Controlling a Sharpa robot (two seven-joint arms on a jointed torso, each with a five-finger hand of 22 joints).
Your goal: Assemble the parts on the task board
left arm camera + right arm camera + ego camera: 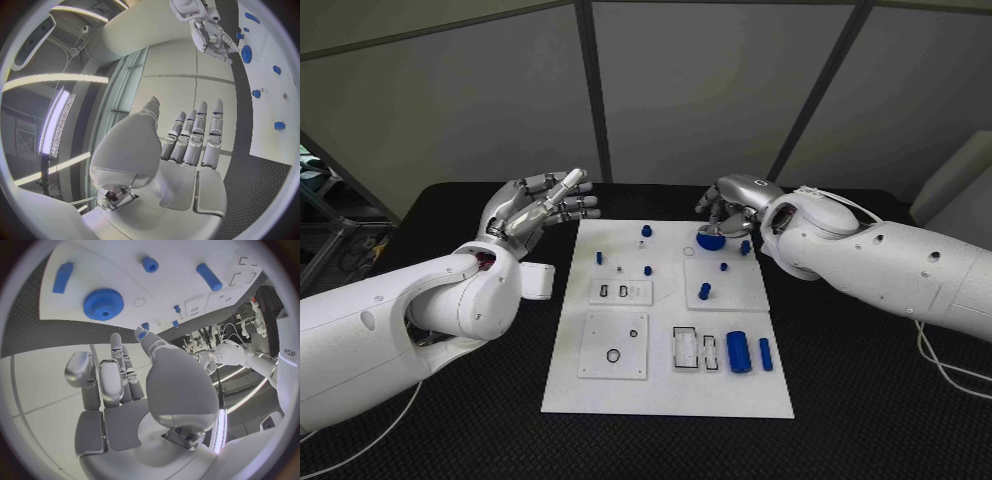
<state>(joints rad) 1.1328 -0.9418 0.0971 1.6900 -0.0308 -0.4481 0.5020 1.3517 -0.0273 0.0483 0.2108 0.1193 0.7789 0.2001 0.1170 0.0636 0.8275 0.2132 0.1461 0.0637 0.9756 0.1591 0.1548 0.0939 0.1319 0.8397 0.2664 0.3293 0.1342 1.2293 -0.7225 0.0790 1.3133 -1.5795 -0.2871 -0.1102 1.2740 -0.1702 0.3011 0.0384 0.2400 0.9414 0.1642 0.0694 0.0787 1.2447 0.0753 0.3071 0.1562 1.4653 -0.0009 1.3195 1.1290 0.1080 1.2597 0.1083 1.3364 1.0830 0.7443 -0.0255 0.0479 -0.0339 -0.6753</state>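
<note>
Black table, white task board. Right hand hovers empty over blue gear; left hand spread, idle. Advice: lower squarely, grip the gear's rim evenly.

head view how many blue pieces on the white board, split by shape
gear: 1
long pieces lying flat at the near right corner: 2
small pegs and studs: 6, one of them tiny and hard to be sure of
total: 9 blue pieces
</note>
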